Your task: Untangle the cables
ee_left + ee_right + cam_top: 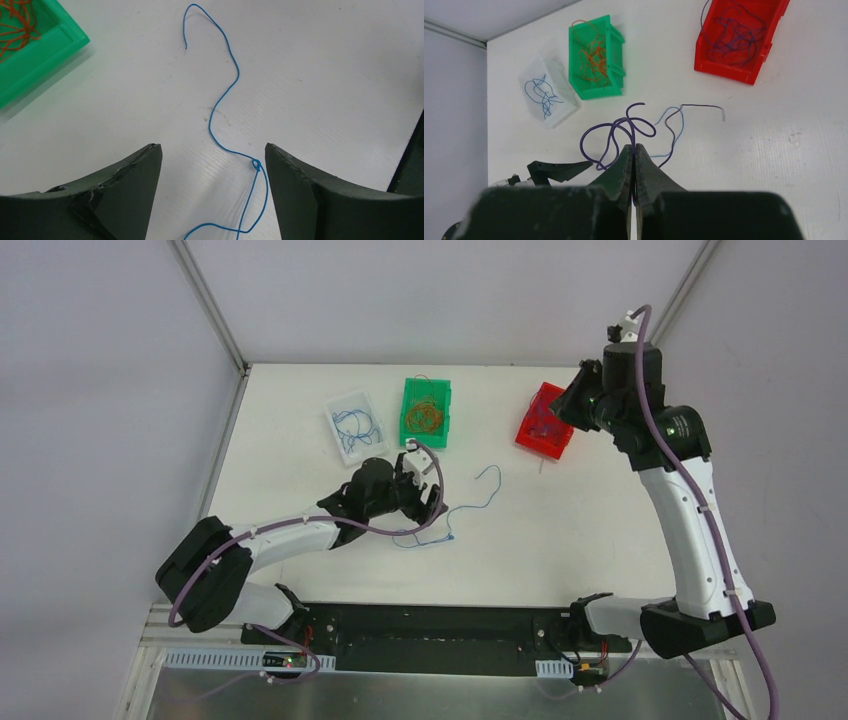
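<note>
On the white table [600,540] a thin blue wire [225,100] lies between the empty left gripper's [213,165] spread jaws, while upper right the right gripper [634,149] pinches a dark purple wire [614,130] by the red plastic bin [545,425], probably for sorting.

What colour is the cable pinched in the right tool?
The cable is dark purple; best seen in the right wrist view.

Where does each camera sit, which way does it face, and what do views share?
Top external: above and behind, looking down at the table; left arm and right arm show.
Left wrist: low over the table, facing the blue cable; open left gripper frames it.
Right wrist: high up, looking down; right gripper shut on the purple cable.
Shared: the green bin, in all three.
</note>
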Controlling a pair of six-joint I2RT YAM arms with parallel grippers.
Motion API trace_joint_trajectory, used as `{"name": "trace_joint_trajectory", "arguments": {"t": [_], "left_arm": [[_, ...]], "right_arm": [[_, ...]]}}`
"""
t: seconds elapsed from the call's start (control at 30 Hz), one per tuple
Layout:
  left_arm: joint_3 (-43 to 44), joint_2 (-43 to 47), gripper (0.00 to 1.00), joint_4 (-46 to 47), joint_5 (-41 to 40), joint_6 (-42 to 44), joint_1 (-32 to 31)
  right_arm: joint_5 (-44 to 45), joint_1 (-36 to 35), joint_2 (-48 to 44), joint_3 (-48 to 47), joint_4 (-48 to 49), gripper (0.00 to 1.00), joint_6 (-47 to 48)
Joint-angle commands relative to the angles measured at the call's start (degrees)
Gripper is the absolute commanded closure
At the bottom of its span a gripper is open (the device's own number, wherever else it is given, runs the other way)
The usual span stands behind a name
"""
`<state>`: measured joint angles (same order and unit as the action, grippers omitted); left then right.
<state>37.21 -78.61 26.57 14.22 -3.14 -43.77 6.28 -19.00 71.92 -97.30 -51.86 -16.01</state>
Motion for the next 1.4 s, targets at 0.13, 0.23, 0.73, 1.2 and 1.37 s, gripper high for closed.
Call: {"name": "trace_joint_trajectory", "arguments": {"t": [0.13,0.23,0.73,1.2,1.37], "left_arm": [[-4.66,6.42,0.13,3.20,-8.04,2.61,0.45],[-8.04,7.11,0.02,9.44,-10.64,1.80,0.48],[-9.06,13.85,0.01,3.60,-23.15,-0.75,0.45],[-9.44,13.88,0.01,3.67,-22.40,0.24,0.44],[-9.56,14.07,0.01,3.67,-21.94,0.41,0.44]], "right_arm": [[1.38,4.18,8.81,-13.43,2.00,1.00,-0.31],[1.42,6.38,11.32,-15.78,3.34,1.00,-1.35],[-3.61,15.23,22.63,-21.26,12.08,1.00,-6.92],[-5.66,18.77,29.46,-10.72,21.48,1.00,-10.16],[-5.67,18.79,26.80,-12.22,21.13,1.00,-9.40]]}}
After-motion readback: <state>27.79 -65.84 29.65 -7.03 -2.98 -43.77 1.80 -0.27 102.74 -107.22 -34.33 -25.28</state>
